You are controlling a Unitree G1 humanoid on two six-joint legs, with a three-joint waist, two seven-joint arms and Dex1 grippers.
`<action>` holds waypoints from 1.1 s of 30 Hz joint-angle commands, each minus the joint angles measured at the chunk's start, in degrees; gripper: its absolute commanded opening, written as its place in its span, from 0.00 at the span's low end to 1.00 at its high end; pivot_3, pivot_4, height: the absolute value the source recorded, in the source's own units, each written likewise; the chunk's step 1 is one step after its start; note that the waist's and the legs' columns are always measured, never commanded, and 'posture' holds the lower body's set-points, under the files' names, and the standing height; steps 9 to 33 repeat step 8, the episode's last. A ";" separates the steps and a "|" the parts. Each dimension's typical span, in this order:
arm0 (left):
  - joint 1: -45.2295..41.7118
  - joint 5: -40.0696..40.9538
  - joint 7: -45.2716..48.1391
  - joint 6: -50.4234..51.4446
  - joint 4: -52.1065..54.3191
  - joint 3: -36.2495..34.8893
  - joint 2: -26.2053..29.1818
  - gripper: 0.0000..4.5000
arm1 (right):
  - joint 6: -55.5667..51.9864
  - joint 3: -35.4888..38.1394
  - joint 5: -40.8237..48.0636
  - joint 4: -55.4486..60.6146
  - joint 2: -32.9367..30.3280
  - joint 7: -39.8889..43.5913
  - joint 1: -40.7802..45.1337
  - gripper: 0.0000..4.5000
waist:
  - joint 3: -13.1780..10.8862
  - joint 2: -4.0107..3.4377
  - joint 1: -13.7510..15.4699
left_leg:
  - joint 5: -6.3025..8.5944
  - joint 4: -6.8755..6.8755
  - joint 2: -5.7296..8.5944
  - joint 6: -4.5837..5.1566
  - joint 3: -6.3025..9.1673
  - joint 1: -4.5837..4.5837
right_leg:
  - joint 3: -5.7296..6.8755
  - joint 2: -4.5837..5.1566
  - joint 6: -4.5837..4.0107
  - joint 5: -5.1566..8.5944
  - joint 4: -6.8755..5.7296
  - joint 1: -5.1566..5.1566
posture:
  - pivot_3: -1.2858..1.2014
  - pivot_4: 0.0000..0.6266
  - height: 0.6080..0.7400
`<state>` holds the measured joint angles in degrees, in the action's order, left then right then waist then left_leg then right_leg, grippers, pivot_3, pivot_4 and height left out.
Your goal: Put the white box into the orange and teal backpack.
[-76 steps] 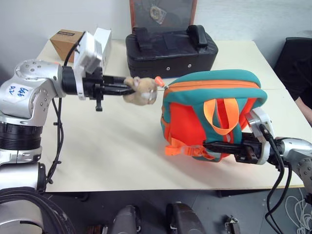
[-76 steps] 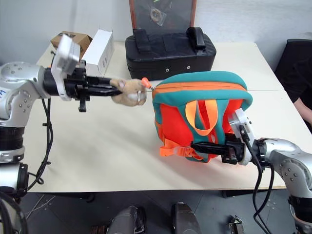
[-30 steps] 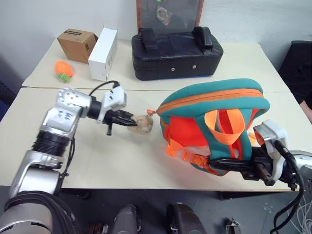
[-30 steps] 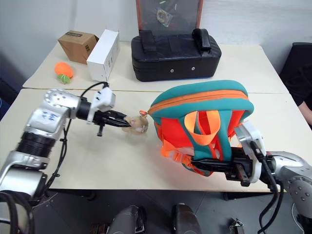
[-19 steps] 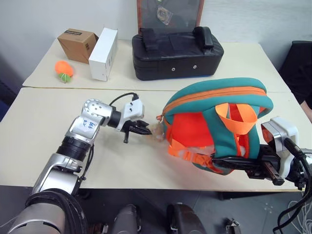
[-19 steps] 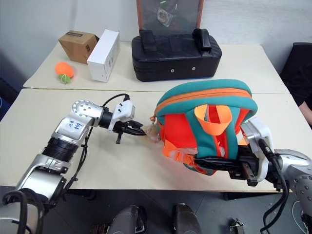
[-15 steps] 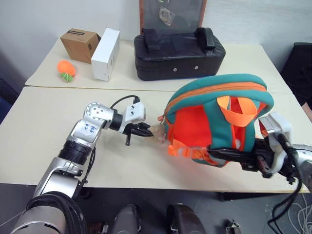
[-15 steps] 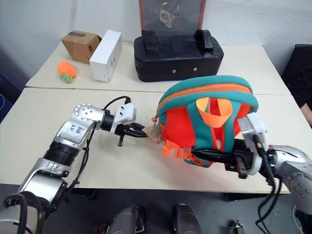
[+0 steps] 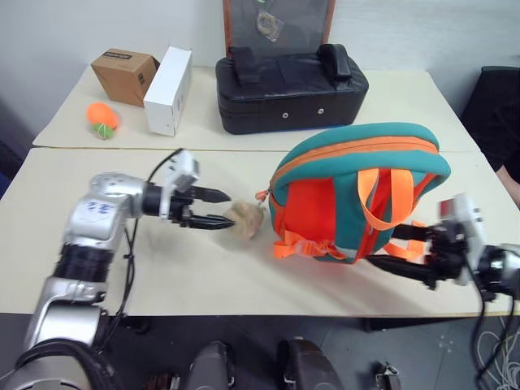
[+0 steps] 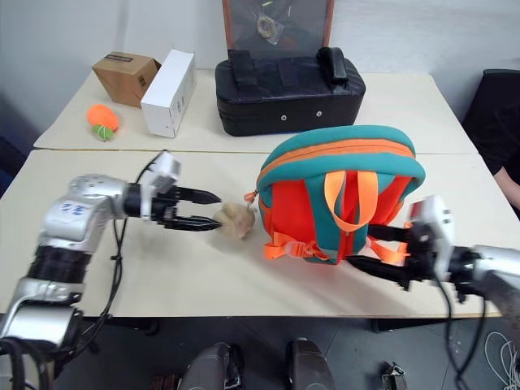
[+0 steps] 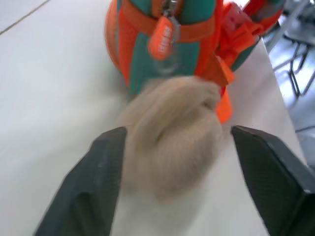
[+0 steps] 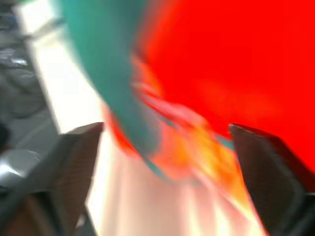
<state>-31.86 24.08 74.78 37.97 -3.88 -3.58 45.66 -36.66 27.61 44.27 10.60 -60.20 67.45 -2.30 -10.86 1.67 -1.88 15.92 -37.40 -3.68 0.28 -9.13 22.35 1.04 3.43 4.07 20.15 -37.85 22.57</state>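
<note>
Standing upright near the front edge of the pale wooden bench (image 9: 162, 268), the small rounded orange and teal fabric backpack (image 9: 357, 175) has its strap side turned toward the robot, its zip running over the top and apparently closed. The white box stands in plain view at the back left of the bench

The left gripper (image 9: 221, 208) has its jaws apart, with the tan plush toy (image 9: 244, 219) lying on the bench just at their tips, tethered near the orange zip pull (image 11: 162, 42). The right gripper (image 9: 390, 246) has its jaws spread wide too, low at the backpack's right side by the orange webbing straps (image 9: 374, 195), clamped on nothing

The backpack looks soft and light, likely to sag or tip when pushed high up, so a hold on the webbing or the top loop should be firmer than one on the padded shell. The plush is squashy and gives only a loose tug on the zip

Room is tight in front, where the bench edge is close. There is open bench to the left. Behind stands a black padded case (image 9: 288, 85), and a plain white carton (image 9: 168, 79) and brown cardboard box (image 9: 123, 73) sit side by side at the far left
</note>
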 commanded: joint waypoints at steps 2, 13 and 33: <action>10.08 6.31 0.32 4.33 12.20 -14.54 9.28 0.99 | 2.99 10.44 -1.73 -14.00 -7.85 10.29 1.45 1.00 | -0.01 0.01 -0.07 | -0.05 0.15 -0.02 -0.09 0.01 -0.13 | 0.02 -0.02 -0.07 0.04 0.04 -0.04 | 0.52 0.24 1.00; 17.17 14.70 -7.09 12.47 23.66 -27.87 10.27 0.99 | 1.74 9.72 -1.93 -23.61 -10.71 13.31 8.84 1.00 | 0.00 0.00 0.18 | -0.05 0.20 0.00 -0.10 0.09 -0.20 | 0.03 0.08 -0.09 0.05 0.04 -0.12 | 0.52 0.24 1.00; 17.17 14.70 -7.09 12.47 23.66 -27.87 10.27 0.99 | 1.74 9.72 -1.93 -23.61 -10.71 13.31 8.84 1.00 | 0.00 0.00 0.18 | -0.05 0.20 0.00 -0.10 0.09 -0.20 | 0.03 0.08 -0.09 0.05 0.04 -0.12 | 0.52 0.24 1.00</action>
